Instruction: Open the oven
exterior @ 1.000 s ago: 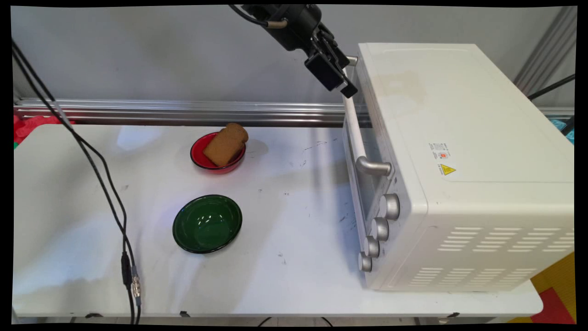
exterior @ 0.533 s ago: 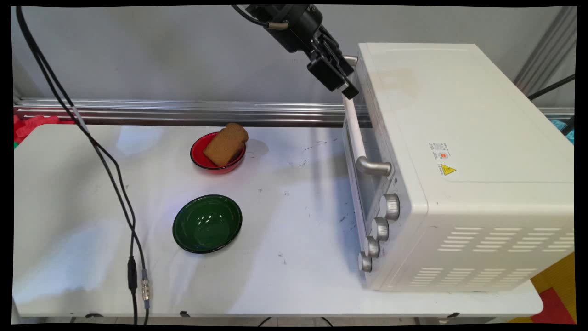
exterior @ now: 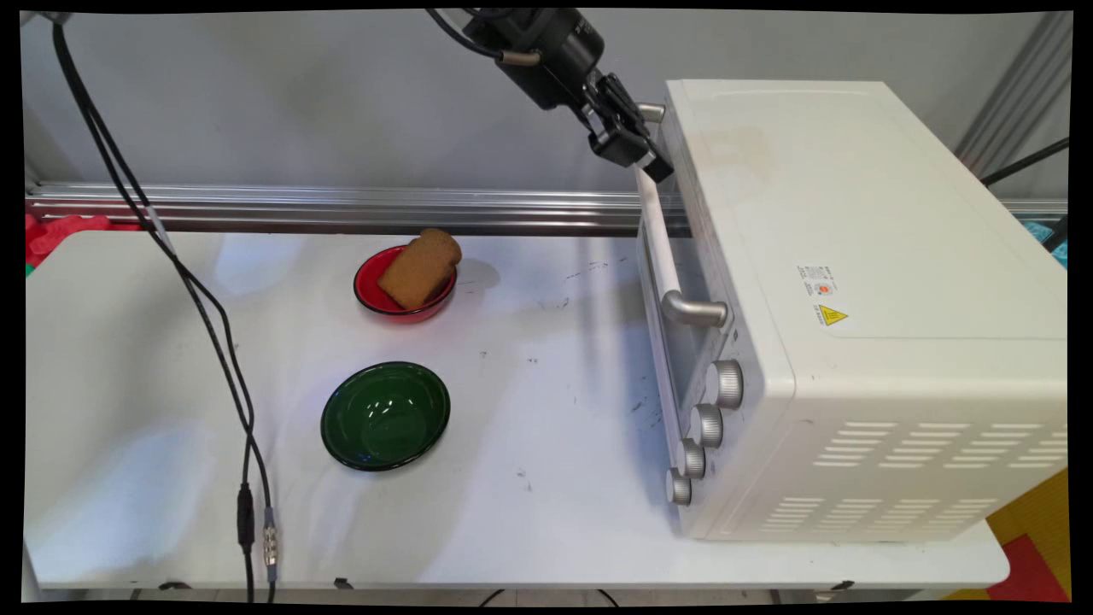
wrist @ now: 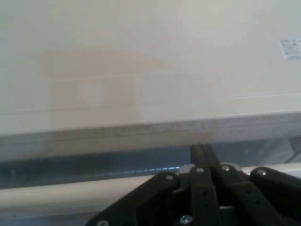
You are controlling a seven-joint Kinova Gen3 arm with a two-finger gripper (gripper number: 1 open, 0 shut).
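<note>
My black gripper [exterior: 654, 167] hangs at the far top corner of the white toaster oven [exterior: 854, 256], right at the far end of its door handle [exterior: 659, 243]. In the hand view the gripper [wrist: 201, 151] is shut, its fingers together and reaching past the pale handle bar [wrist: 70, 193] into the gap before the glass door [wrist: 94, 165]. The fingers hold nothing between them. The oven door is closed. Whether the fingers touch the handle I cannot tell.
A red bowl [exterior: 369, 295] with a slice of brown bread [exterior: 418, 269] stands at the table's back middle. A dark green bowl [exterior: 386, 416] sits nearer, with nothing in it. Black cables [exterior: 213, 325] hang at the left. Several knobs [exterior: 707, 424] line the oven front.
The gripper has shifted slightly right toward the oven's top corner and closed its fingers, showing a narrower profile. The hanging cables have swung to the right.
</note>
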